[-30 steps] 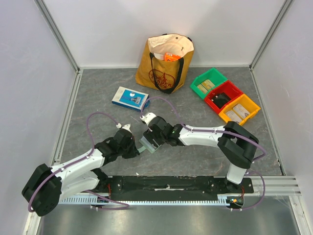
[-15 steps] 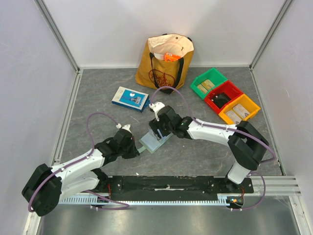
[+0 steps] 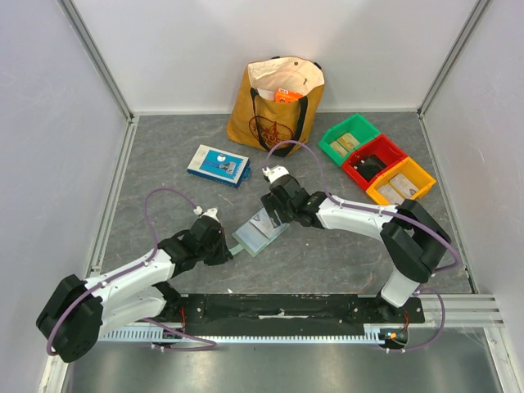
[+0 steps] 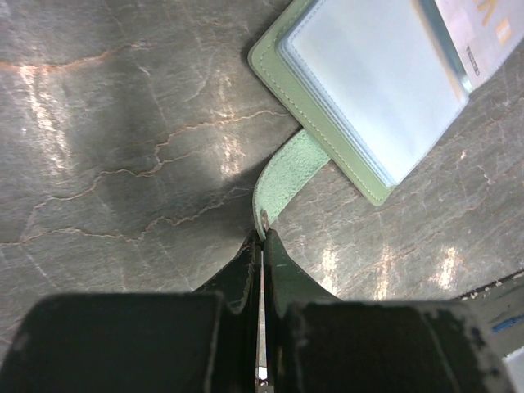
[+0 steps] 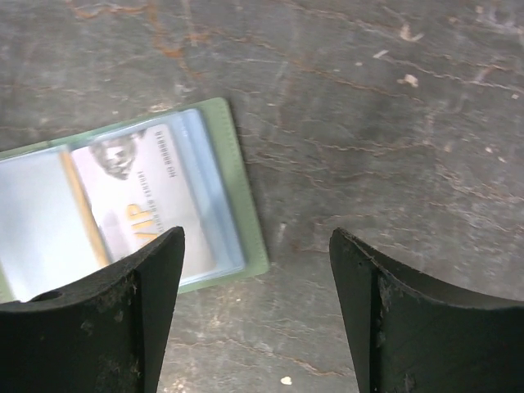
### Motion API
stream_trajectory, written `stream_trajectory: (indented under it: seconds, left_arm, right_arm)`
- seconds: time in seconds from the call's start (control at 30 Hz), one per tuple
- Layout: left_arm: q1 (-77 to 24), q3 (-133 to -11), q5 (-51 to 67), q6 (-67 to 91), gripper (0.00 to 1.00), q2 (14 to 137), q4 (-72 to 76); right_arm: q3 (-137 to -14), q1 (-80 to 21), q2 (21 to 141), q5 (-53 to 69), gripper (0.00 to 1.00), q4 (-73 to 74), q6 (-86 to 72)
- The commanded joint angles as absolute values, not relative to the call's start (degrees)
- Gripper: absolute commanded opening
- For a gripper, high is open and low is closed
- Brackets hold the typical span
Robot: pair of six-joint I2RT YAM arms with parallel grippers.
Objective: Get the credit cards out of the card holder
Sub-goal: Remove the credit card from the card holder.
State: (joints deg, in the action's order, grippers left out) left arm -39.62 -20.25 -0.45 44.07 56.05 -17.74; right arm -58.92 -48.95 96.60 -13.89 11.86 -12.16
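Observation:
The pale green card holder [image 3: 260, 232] lies open and flat on the grey table, its clear bluish pockets facing up. A pale credit card [image 5: 139, 196] with gold "VIP" lettering sits inside a pocket; it also shows in the left wrist view [image 4: 483, 33]. My left gripper [image 4: 264, 237] is shut on the holder's green strap [image 4: 282, 172] at the holder's near left corner [image 3: 229, 252]. My right gripper [image 5: 258, 246] is open and empty, hovering over the holder's far right end [image 3: 274, 214], its left finger above the card. The holder [image 5: 246, 213] lies partly between the jaws. No black card shows.
A blue-and-white flat box [image 3: 218, 164] lies at the back left. A yellow tote bag [image 3: 277, 102] stands at the back wall. Green [image 3: 350, 139], red [image 3: 375, 160] and yellow [image 3: 400, 183] bins sit at the back right.
My right gripper has moved up and to the right, off the middle of the holder to its far end. The holder now lies spread open. The left gripper has kept its hold.

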Motion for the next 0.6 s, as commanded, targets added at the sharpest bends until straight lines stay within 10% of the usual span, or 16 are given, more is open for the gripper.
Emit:
stream_trajectory:
  seconds: [0.0,0.23,0.57]
  left_arm:
    - [-39.20,-22.23,-4.13,44.48,0.02,57.38,-19.07]
    - [-33.41,-28.12,-7.65,41.93,0.09,64.42,-17.85]
    - [-33.05,-35.77,-10.81,40.25,0.60,61.18,-22.32]
  right_arm:
    - [-59.50,-47.99,96.42,-17.76,0.78,13.45,-13.10]
    - [-58.62,-47.90,94.66,-7.84,0.65,9.32,-12.92]
    - [-56.08,-46.58,95.62,-0.18,0.40,2.56,-15.82]
